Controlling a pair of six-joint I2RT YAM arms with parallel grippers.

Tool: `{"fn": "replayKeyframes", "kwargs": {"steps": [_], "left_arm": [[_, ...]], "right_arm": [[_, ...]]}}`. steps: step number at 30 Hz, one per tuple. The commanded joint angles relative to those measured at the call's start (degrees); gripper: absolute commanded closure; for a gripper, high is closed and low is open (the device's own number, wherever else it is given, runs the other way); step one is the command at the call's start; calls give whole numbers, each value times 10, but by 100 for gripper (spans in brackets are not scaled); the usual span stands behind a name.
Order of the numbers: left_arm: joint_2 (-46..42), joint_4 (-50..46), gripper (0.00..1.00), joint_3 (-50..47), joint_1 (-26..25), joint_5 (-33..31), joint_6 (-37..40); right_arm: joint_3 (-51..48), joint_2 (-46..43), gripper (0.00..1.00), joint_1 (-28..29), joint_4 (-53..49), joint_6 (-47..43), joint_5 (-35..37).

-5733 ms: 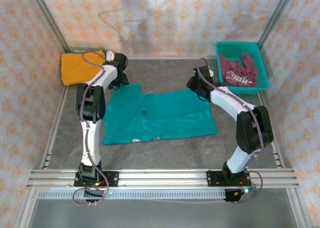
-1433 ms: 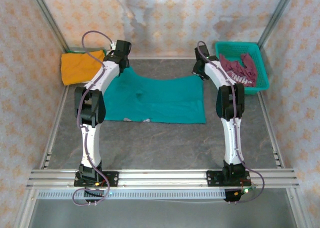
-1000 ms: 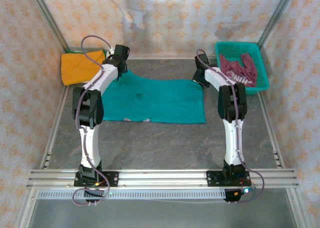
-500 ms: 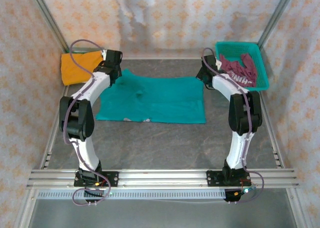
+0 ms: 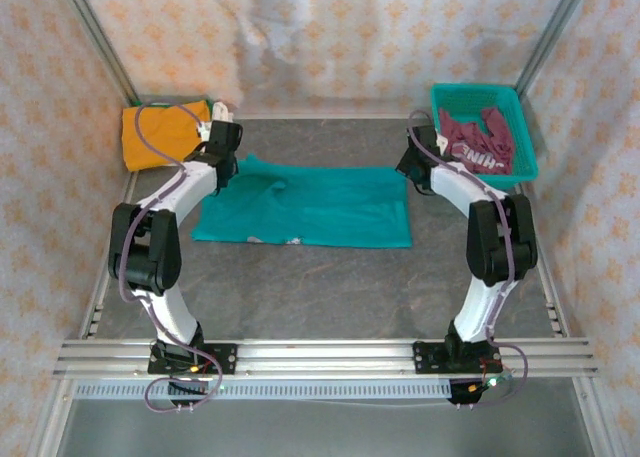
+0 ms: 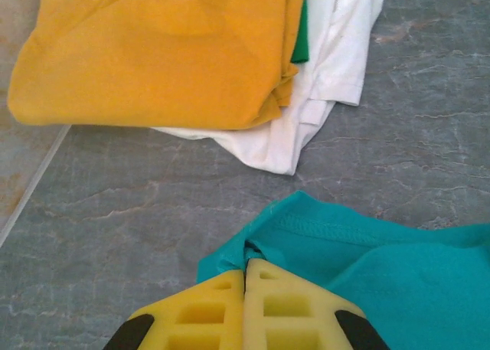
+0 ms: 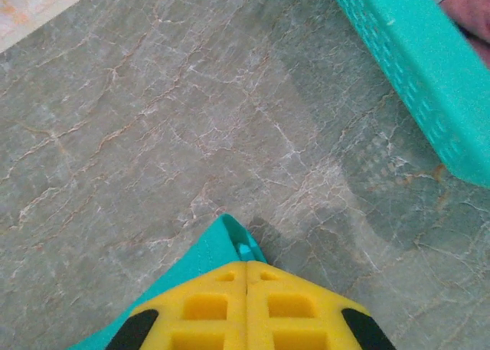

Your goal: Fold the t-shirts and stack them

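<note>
Quick update from the remote seat: the teal t-shirt (image 5: 320, 205) has its front part lying on the tabletop (image 5: 330, 287) and its back edge held up by both claws, one end just beside the basket (image 5: 475, 89) and the rest running away from it; the maroon t-shirt (image 5: 480, 142) is bunched up inside the basket; the orange t-shirt (image 5: 160, 132) sits folded on top of the white t-shirt (image 6: 337, 28), well apart from the basket, past the far end of the teal one.

Both claws are clamped right down; the left claw (image 6: 245, 267) has a little fold of teal cloth at a stitched edge nipped between its pads, at the end farthest from the basket; the right claw (image 7: 246, 264) has a teal corner poking out between its pads, near the basket's side wall.

Handling-wise I reckon this thing weighs next to nothing and has zero stiffness; lift it further and I'd expect the middle to sag between the two pinches and drag on the tabletop; the knit looks thin, so a nip on a bare edge could slide out of the foam. Corners and stitched hems seem the best spots to grab, since the doubled cloth gives the pads something to bite; I'd keep both ends level so the fold lands square, and watch that the right-hand end doesn't snag on the basket.
</note>
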Motion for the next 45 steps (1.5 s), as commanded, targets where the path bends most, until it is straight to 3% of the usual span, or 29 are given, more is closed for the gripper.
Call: {"fn": "replayKeyframes", "kwargs": {"steps": [1, 12, 14, 16, 21, 26, 33, 37, 42, 45], "left_arm": [[-19, -13, 100, -17, 2, -44, -39], [-53, -53, 100, -97, -4, -70, -104], [-82, -34, 84, -136, -4, -60, -106], [-113, -33, 68, -161, -5, -44, -111], [-180, -14, 51, -205, -12, 2, -103], [-105, -47, 51, -105, -15, 85, -48], [60, -96, 47, 66, -34, 139, 23], [120, -109, 47, 126, -38, 151, 25], [146, -125, 47, 126, -38, 143, -21], [141, -106, 55, 102, -39, 144, -32]], "right_arm": [[-18, -11, 100, -6, 4, 5, 6], [-74, -17, 100, 0, -4, 9, -25], [-97, -38, 96, 1, 0, 16, -25], [-111, -57, 81, 0, -4, 18, -30], [-113, -101, 63, 3, -44, 25, -42], [-71, -80, 61, 19, -48, 20, -53], [-10, -22, 60, 55, -42, 15, -64], [-7, -15, 60, 60, -44, 14, -64], [-19, -25, 59, 60, -45, 11, -52], [-21, -23, 59, 60, -43, 10, -53]]}}
